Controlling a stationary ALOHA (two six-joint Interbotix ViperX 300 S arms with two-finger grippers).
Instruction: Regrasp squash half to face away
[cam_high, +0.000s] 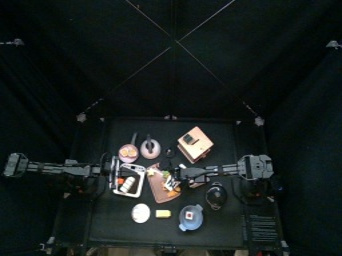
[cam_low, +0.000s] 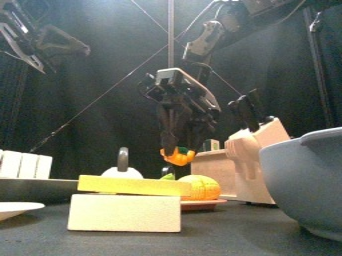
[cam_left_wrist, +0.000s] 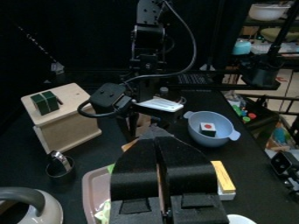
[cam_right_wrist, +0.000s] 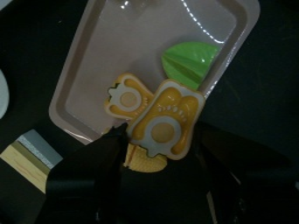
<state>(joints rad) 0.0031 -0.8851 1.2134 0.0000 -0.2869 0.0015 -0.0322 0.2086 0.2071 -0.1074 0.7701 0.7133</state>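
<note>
My right gripper (cam_right_wrist: 163, 147) is shut on the squash half (cam_right_wrist: 167, 127), a yellow piece with an orange centre. It holds it just above the pink tray (cam_right_wrist: 140, 44). In the front view the squash half (cam_low: 178, 155) hangs from the right gripper (cam_low: 177, 148) above the tray (cam_low: 201, 203). A second yellow piece (cam_right_wrist: 125, 94) and a green piece (cam_right_wrist: 193, 57) lie on the tray. My left gripper (cam_left_wrist: 160, 145) is shut and empty, close to the tray's left side in the top view (cam_high: 135, 181), facing the right arm (cam_left_wrist: 138, 92).
A wooden box (cam_high: 195, 145) stands at the back right, with a pink bowl (cam_high: 128, 152) and a kettle (cam_high: 150, 147) at the back left. A white plate (cam_high: 142, 212), a yellow sponge (cam_high: 163, 213) and a blue bowl (cam_high: 191, 217) lie along the front.
</note>
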